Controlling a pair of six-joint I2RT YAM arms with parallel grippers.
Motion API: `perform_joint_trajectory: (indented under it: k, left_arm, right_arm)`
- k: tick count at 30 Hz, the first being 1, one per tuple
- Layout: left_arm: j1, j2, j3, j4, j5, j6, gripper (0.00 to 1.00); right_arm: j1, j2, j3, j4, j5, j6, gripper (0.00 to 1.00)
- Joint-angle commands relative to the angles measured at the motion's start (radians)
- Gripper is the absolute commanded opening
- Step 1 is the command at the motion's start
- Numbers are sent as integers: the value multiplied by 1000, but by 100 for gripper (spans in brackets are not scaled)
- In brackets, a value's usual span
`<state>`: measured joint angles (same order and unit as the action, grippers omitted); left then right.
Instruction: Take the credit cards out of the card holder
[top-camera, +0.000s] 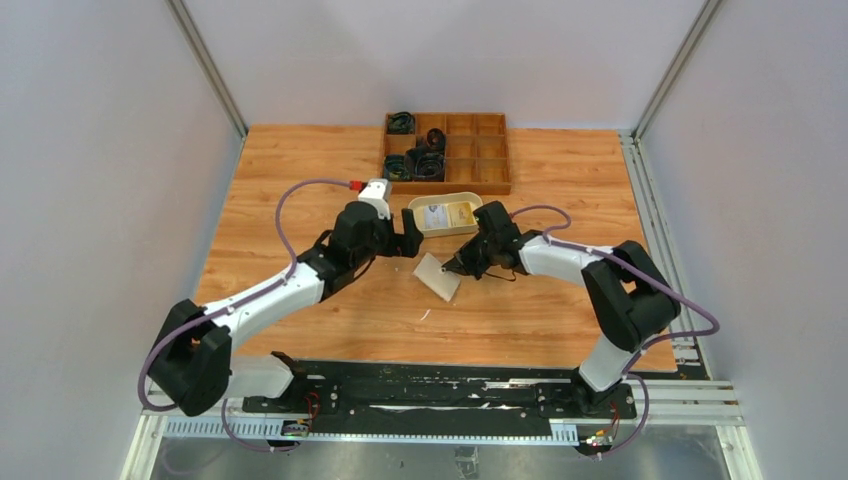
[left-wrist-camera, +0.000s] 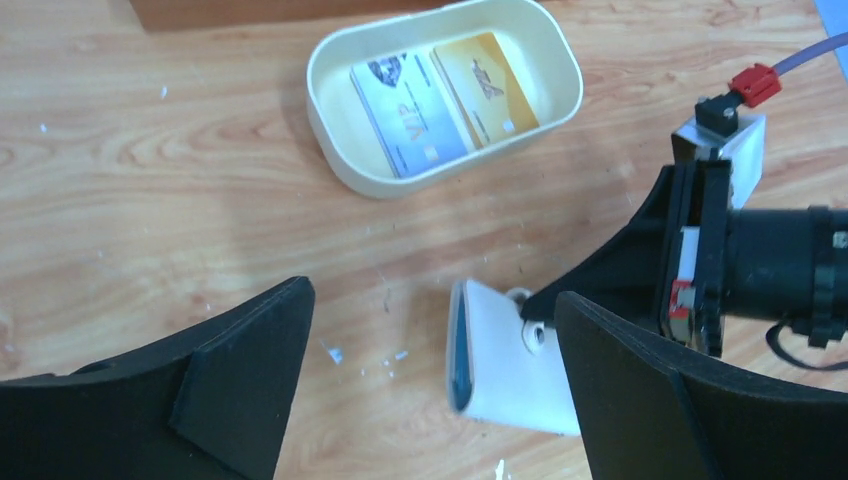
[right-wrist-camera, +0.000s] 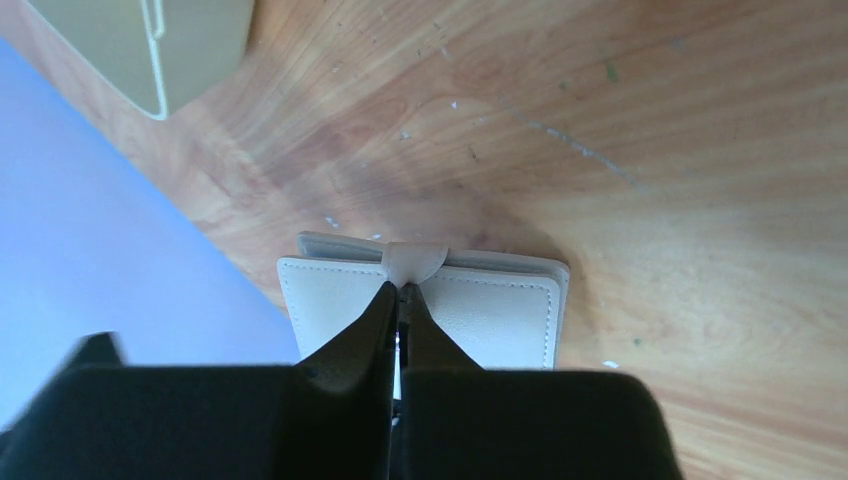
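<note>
The beige card holder (top-camera: 438, 277) is folded shut at the table's middle and tilts up on one edge. My right gripper (right-wrist-camera: 400, 288) is shut on its little closure tab (right-wrist-camera: 413, 262). In the left wrist view the card holder (left-wrist-camera: 510, 365) shows a dark blue edge (left-wrist-camera: 459, 365) inside its open side. My left gripper (left-wrist-camera: 432, 295) stands open just left of it, nothing between its fingers. Two credit cards lie in the cream dish (left-wrist-camera: 330, 150): a pale blue-grey one (left-wrist-camera: 408, 115) and a gold one (left-wrist-camera: 485, 90).
The cream dish (top-camera: 470, 200) sits just behind the two grippers. A wooden compartment tray (top-camera: 500, 186) with black cable coils stands at the back. Small white specks (left-wrist-camera: 333, 353) dot the table near the left gripper.
</note>
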<state>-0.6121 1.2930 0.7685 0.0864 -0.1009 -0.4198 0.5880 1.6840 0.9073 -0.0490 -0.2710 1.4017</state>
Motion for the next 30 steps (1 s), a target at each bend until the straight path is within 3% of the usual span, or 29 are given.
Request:
perform_joint_trajectory:
  k: [1,5,9,10,12,14,19,20,22,23,26,30]
  left_arm:
    - [-46,-62,-87,76,-107,-93,100]
    - [-94,-46,-164,168,-82,-184,98]
    - [-150,58,-146,168,-117,-235,92]
    - [-159,89,-142,168,-130,-251,87]
    - [-165,146,-129,177,-138,-275,66]
    - [-171,183,-112,180,-164,-273,54]
    - [-170,210,-94,165,-242,-234,13]
    - [-170,219,-79,151,-244,-219,11]
    - [-170,237,-65,117,-245,-216,16]
    - [-170,241,-63,109,-251,-225,24]
    - [-170,238,-46,60,-272,-236,59]
    - [-170,260,38,-128,-366,-223,82]
  right_arm:
    - [-14,-64,-34,72,29,192,0]
    - [-13,-98,-57,79,67,290,0]
    - [-13,-107,-130,207,57,405,0]
    - [-13,-106,-143,240,48,424,0]
    - [-14,-95,-165,315,27,458,0]
    - [-13,-68,-184,423,-16,491,0]
    - [-13,-24,-257,728,-70,562,0]
    - [-13,-17,-283,810,-64,574,0]
    - [-15,-4,-326,929,-69,610,0]
    - [-15,5,-345,972,-69,623,0]
    - [-15,38,-403,1096,-67,658,0]
    - [-14,147,-451,1362,-107,727,0]
